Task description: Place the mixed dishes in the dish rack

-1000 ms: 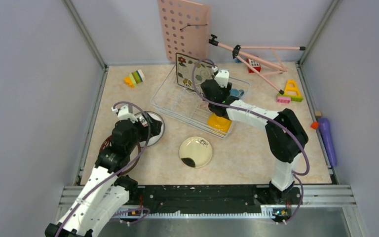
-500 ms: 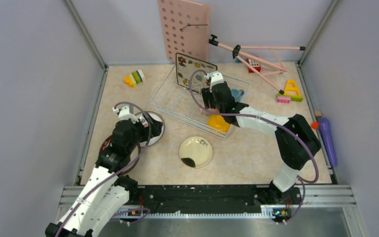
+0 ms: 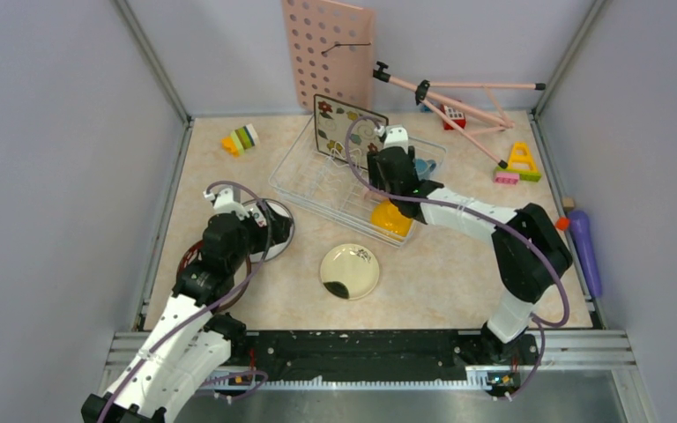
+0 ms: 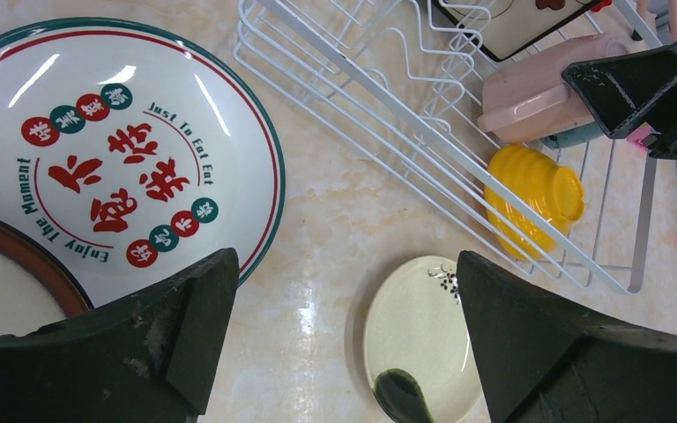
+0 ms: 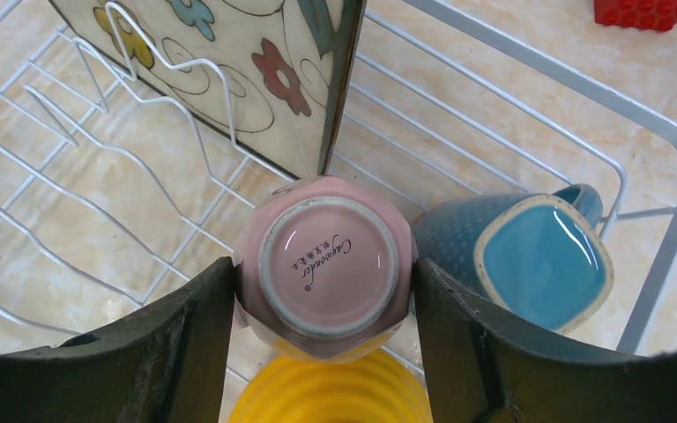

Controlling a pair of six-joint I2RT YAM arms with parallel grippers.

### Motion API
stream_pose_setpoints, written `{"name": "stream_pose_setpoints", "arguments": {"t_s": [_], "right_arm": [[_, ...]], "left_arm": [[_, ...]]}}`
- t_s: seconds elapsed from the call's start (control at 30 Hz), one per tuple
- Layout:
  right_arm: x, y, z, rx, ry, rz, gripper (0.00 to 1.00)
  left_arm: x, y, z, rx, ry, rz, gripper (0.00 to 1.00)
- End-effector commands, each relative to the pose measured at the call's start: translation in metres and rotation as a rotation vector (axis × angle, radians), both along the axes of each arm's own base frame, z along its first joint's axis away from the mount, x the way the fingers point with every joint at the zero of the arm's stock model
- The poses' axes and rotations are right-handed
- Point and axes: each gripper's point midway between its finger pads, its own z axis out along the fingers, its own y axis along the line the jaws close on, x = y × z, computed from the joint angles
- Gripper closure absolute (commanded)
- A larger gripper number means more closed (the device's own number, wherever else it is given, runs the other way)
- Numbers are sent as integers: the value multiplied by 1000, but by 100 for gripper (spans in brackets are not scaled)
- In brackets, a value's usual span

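The white wire dish rack [image 3: 317, 181] holds a square flowered plate [image 3: 345, 128] standing on edge, a blue cup [image 5: 538, 260] and an orange-yellow bowl [image 3: 391, 220]. My right gripper [image 5: 324, 269] is shut on an upside-down pink cup [image 5: 326, 264] inside the rack, between the flowered plate [image 5: 229, 62] and the bowl [image 5: 331, 392]. My left gripper [image 4: 345, 264] hangs open over bare table. A white lettered plate [image 4: 123, 150] lies to its left, overlapped by a dark-red-rimmed plate [image 4: 0, 282]. To its right lies a cream plate with a black blotch [image 4: 423, 344].
A pink pegboard [image 3: 328, 53] leans on the back wall beside a fallen pink tripod [image 3: 450, 92]. Toy blocks lie at the back left [image 3: 241, 139] and back right [image 3: 518, 163]. A purple bottle [image 3: 584, 247] rests along the right edge.
My right arm's elbow swung out to the right and lower, while its gripper stayed over the rack holding the pink cup. The left arm barely moved.
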Motion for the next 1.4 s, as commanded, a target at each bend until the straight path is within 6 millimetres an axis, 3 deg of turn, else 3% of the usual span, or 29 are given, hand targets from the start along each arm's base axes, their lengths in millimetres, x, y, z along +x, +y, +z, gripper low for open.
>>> {"name": "stream_pose_setpoints", "arguments": {"t_s": [0.0, 0.07, 0.1, 0.13, 0.47, 0.63, 0.73, 0.83, 0.93, 1.1, 1.23, 1.37], "right_arm": [[9, -6, 35, 37, -83, -146, 59], [7, -9, 38, 70, -86, -178, 22], [5, -7, 40, 85, -88, -171, 9], [2, -5, 44, 99, -97, -158, 7], [-36, 11, 93, 217, -123, 29, 3], [-81, 23, 101, 264, -73, 202, 3], [-107, 18, 104, 308, -52, 237, 3], [-131, 15, 101, 379, -30, 273, 3], [-159, 17, 91, 464, 30, 336, 3], [-192, 2, 44, 452, 212, 311, 3], [-212, -17, 26, 462, 241, 289, 3], [-229, -26, 23, 567, 226, 280, 4]], "left_arm": [[6, 1, 7, -13, -35, 18, 1], [6, 2, 5, -13, -17, 31, 1], [7, 3, 4, -11, -9, 35, 1], [7, 4, 2, -8, 3, 44, 1], [2, 16, -20, -28, 111, 156, 1], [-4, 17, -35, -94, 179, 216, 6], [-9, 20, -50, -115, 273, 280, 9], [-12, 22, -69, -101, 395, 334, 10], [-12, 11, -78, -98, 450, 281, 11], [-18, -20, -90, -109, 501, 65, 9], [-22, 4, -109, -29, 535, 195, 10], [-24, 1, -118, -118, 535, 237, 12]]}}
